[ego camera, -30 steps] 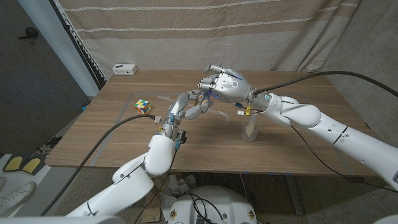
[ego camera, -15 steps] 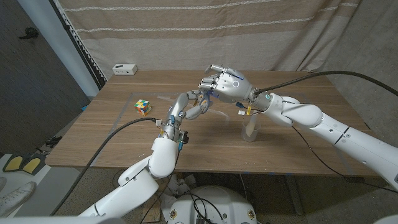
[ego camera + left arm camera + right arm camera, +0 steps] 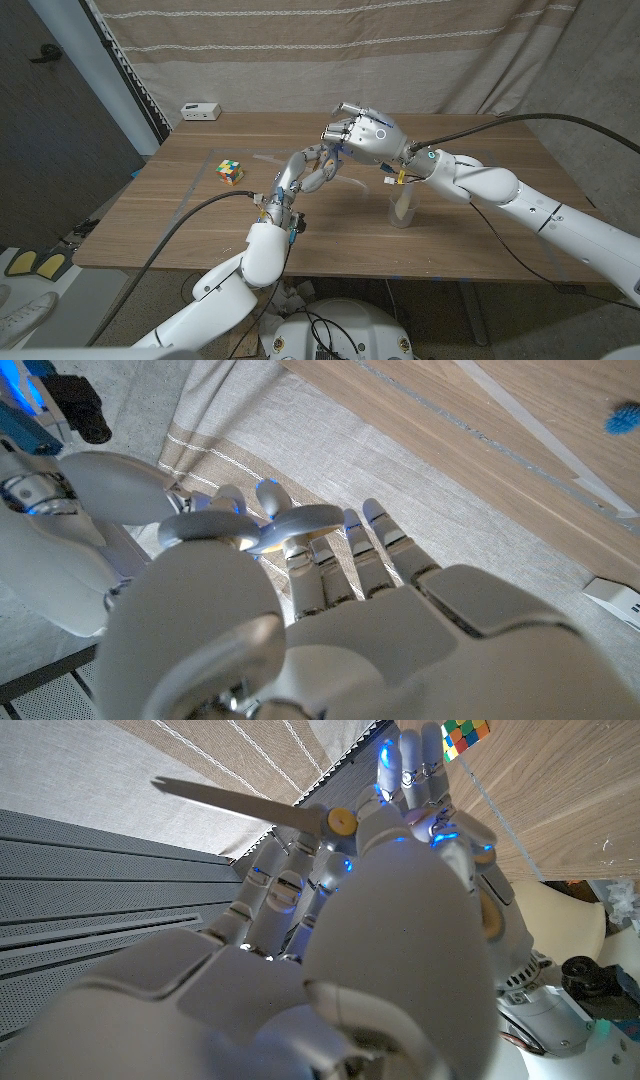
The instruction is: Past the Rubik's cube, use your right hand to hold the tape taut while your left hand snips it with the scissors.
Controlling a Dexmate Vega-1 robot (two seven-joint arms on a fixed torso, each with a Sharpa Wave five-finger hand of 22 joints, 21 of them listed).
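A: Item, left hand (image 3: 308,170)?
B: Raised over mid-table, fingers curled around scissors (image 3: 262,806); blades appear closed.
A: Right hand (image 3: 362,132)?
B: Raised just beside it, fingers bent; whether it holds tape, cannot tell.
A: Rubik's cube (image 3: 231,171)?
B: On the wooden table (image 3: 480,180), left of both hands.

One Rubik's cube (image 3: 231,171); one white box (image 3: 200,110); one cup (image 3: 402,211); two robot hands, left (image 3: 308,168), right (image 3: 362,132).
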